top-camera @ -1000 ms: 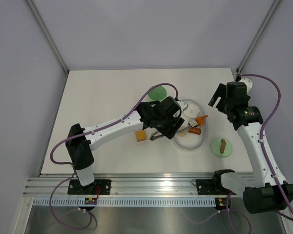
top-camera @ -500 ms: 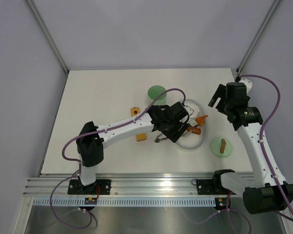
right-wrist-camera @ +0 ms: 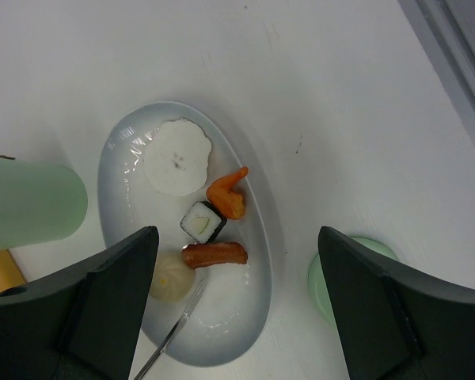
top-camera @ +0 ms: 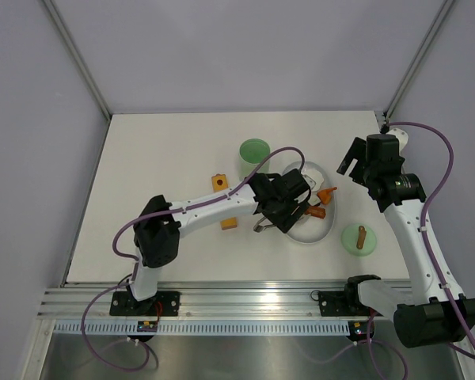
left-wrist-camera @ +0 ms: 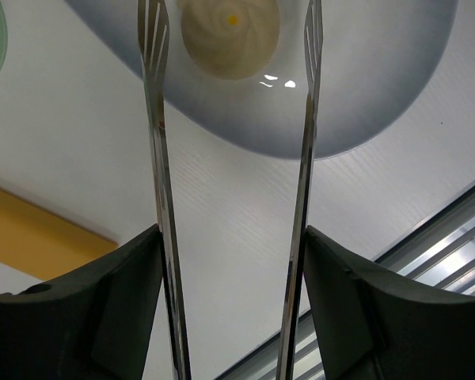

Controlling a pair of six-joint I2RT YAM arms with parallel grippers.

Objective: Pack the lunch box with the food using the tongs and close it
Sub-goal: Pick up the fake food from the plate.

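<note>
My left gripper holds the grey metal tongs. The tongs' two arms stand apart, with their tips over the near end of the white plate, either side of a pale round dumpling. More food lies on the plate: a brown sausage, a dark-and-white cube, an orange piece and a flat white piece. The green lunch box stands open behind the plate. Its lid lies to the right. My right gripper hangs open and empty to the right of the plate.
One long orange block lies left of the plate, under and beside my left arm. The table's metal rail runs along the near edge. Grey walls close in the back and sides.
My left arm has lowered the tongs towards the plate. The right arm has not moved.
</note>
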